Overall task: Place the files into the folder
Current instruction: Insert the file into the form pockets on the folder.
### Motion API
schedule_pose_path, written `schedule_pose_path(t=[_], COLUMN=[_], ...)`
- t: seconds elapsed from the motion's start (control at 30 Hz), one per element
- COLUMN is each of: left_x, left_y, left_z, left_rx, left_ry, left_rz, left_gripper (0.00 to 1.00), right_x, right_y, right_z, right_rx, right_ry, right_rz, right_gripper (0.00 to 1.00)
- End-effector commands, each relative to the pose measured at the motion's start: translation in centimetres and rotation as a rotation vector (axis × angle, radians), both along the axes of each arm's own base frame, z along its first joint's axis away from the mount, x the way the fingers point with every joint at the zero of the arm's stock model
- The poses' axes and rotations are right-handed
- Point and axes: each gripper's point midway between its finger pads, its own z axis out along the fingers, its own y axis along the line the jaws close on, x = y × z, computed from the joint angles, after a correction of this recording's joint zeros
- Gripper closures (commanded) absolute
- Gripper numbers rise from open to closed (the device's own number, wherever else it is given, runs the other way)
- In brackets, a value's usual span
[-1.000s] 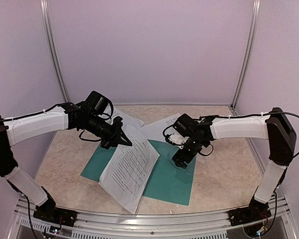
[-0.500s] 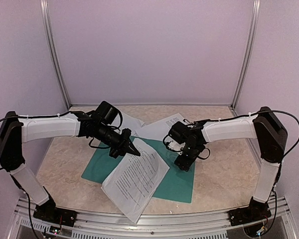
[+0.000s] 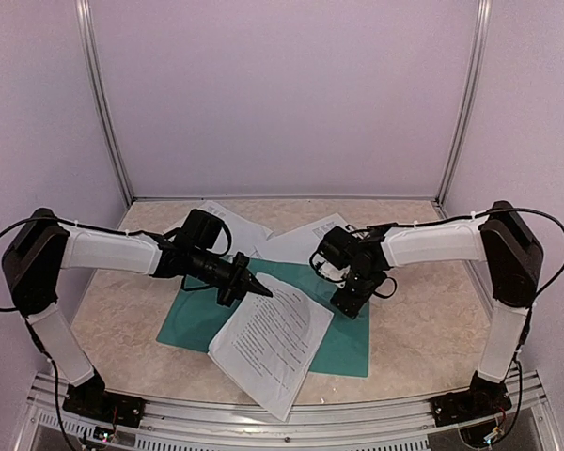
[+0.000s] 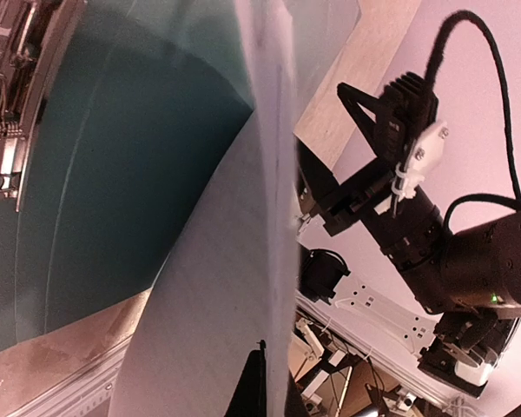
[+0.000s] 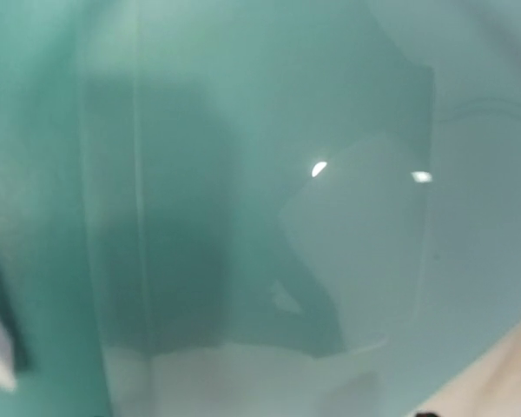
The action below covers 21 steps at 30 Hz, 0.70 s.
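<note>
The dark teal folder point(image 3: 190, 318) lies open on the table. My left gripper point(image 3: 259, 288) is shut on the top edge of one white printed file point(image 3: 273, 343), which hangs over the folder's middle and its near edge. In the left wrist view this file point(image 4: 217, 287) runs edge-on up from the gripper point(image 4: 276, 393), with the folder point(image 4: 113, 174) and its silver clip point(image 4: 9, 95) behind. My right gripper point(image 3: 350, 301) points down onto the folder's right leaf. The folder point(image 5: 243, 174), very close, fills most of the right wrist view, so its fingers are hidden. More files point(image 3: 301, 242) lie behind the folder.
Another white sheet point(image 3: 227, 222) lies at the back left, partly under my left arm. Pale walls with metal posts point(image 3: 461, 103) close the back and sides. An aluminium rail point(image 3: 282, 427) runs along the near edge between the arm bases.
My left gripper has carried the file to the right and nearer, lower over the folder. The right gripper has stayed on the folder's right leaf.
</note>
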Motion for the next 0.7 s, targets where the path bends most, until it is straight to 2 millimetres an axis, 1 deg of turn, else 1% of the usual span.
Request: schedule_pose_path(t=[0.0,0.07,0.17,0.27,0.4,0.53,0.6,0.67], left_x=[2.0,2.9,4.3,5.7,7.1,8.0,8.1,8.1], left_y=[0.5,1.3,2.7,4.0,5.6,6.0,6.1,6.2], left_z=[0.5,1.0,1.6,2.1,2.0,2.2,2.2,2.0], left_rx=[-0.024,0.018,0.106,0.157,0.187,0.195,0.202,0.207], left_ry=[-0.022,-0.069,-0.154,-0.208,-0.224,-0.248,-0.254,-0.255], left_rz=[0.064,0.072,0.082,0.122,0.184,0.222,0.227,0.231], left_gripper=[1.00,1.00,1.00,1.00,1.00,1.00,1.00,1.00], right_x=[0.4,0.5,0.5,0.5,0.2,0.4,0.6,1.2], right_y=[0.5,0.7,0.6,0.4,0.2,0.6,0.9,0.8], right_z=[2.8,3.4,3.7,3.5,2.9,2.8,2.5,2.0], right_rx=[0.081,0.102,0.112,0.108,0.104,0.116,0.117,0.073], right_ry=[-0.068,-0.084,-0.096,-0.097,-0.091,-0.098,-0.098,-0.122], right_rz=[-0.041,-0.045,-0.048,-0.050,-0.050,-0.034,-0.024,-0.030], right_gripper=[0.25,0.23,0.20,0.20,0.18,0.13,0.11,0.10])
